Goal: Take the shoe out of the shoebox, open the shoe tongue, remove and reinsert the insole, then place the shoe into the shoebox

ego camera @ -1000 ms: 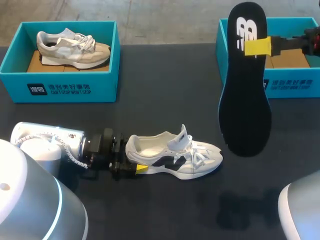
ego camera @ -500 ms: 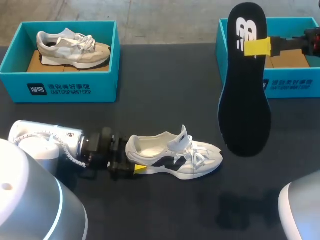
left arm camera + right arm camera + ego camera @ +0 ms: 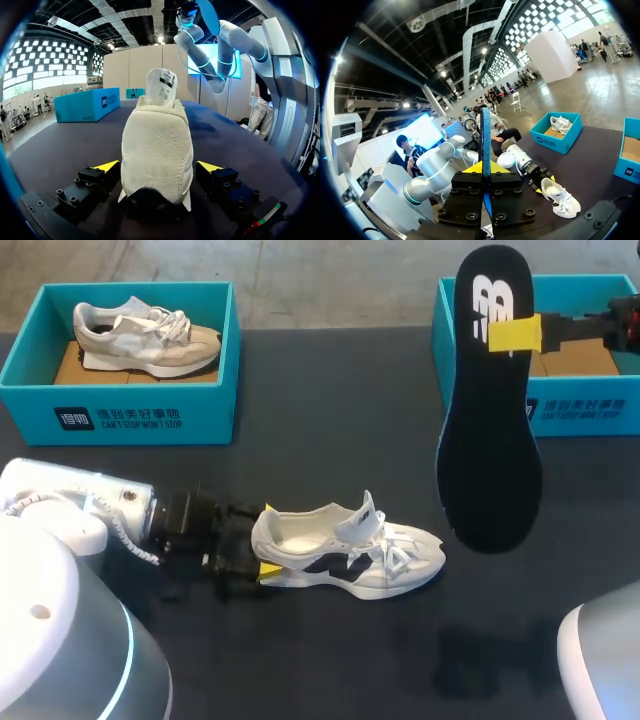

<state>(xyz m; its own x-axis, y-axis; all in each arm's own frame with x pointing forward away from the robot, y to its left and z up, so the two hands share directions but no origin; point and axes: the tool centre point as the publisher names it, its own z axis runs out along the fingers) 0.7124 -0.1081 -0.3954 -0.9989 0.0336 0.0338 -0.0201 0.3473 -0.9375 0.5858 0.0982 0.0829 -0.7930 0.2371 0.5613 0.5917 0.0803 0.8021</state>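
Note:
A white shoe [image 3: 345, 550] with a dark logo lies on its sole in the middle of the black table, tongue lifted. My left gripper [image 3: 260, 555] is open at its heel. In the left wrist view the heel [image 3: 157, 145] sits between the yellow tips of the left gripper [image 3: 158, 167], and neither finger presses on it. My right gripper [image 3: 515, 333] is shut on the black insole [image 3: 490, 440], which hangs toe-down high above the table's right side. In the right wrist view the insole [image 3: 485, 130] stands edge-on between the fingers of the right gripper [image 3: 485, 170].
A teal shoebox [image 3: 120, 415] at the back left holds a second, beige shoe [image 3: 145, 335]. Another teal shoebox [image 3: 600, 410] stands at the back right, partly behind the insole. The shoe [image 3: 561, 197] lies well below the right gripper.
My left arm has drawn back a little to the left, and its fingers have spread to fully open at the heel. The shoe, the right arm and the insole have not moved.

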